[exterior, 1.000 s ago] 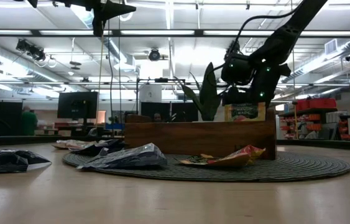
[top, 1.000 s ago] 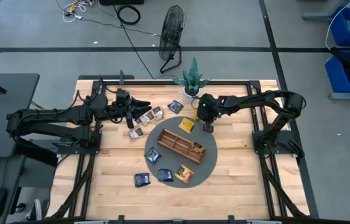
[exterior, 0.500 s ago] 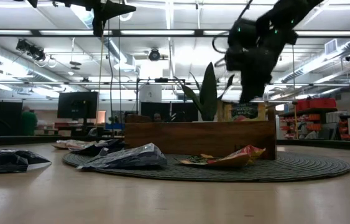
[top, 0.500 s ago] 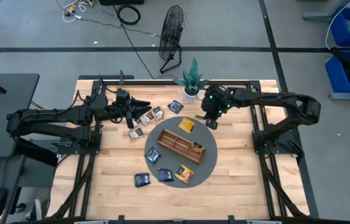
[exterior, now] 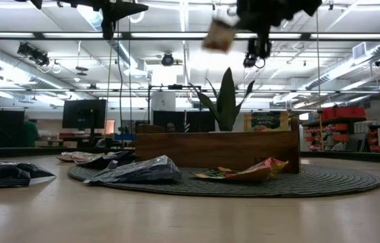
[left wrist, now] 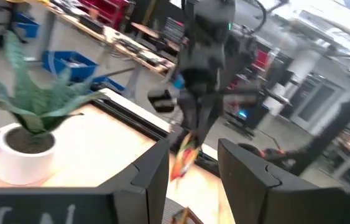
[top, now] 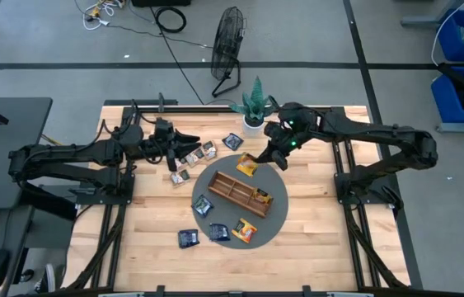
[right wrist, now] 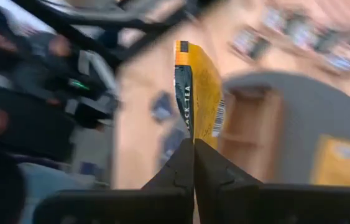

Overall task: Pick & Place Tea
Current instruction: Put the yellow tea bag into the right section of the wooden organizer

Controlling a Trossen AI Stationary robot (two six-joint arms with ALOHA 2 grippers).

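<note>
My right gripper (right wrist: pixel 193 142) is shut on a yellow-orange tea sachet (right wrist: pixel 198 87). It hovers high over the far edge of the round grey mat (top: pixel 277 219), beside the wooden tray (top: pixel 225 185). In the low view the sachet (exterior: pixel 218 35) is well above the tray (exterior: pixel 216 150). My left gripper (left wrist: pixel 190 163) is open, raised over a pile of sachets (top: pixel 192 155) at the table's far left. Other sachets lie on the mat (top: pixel 203 205) (top: pixel 244 232); one (top: pixel 261 196) stands in the tray. My right gripper pinches the yellow-orange sachet by one end (right wrist: pixel 191 132) between its two fingertips. The fingers slant down toward the table's left. The sachet sticks out beyond the tips, lifted clear of the mat and tray; in the left wrist view it (left wrist: pixel 184 160) hangs below the gripper.
A potted plant (top: pixel 254 104) stands at the far edge, close to my right arm. A dark sachet (top: pixel 232 142) lies between the plant and the mat, another (top: pixel 187 238) near the mat's near left. Bare wood lies right of the mat.
My right gripper has risen from just beyond the tray's far right corner to the top of the low view. It has shifted slightly toward the table's left and tipped from pointing down to slanting toward the table's left. The sachet has come up with it.
</note>
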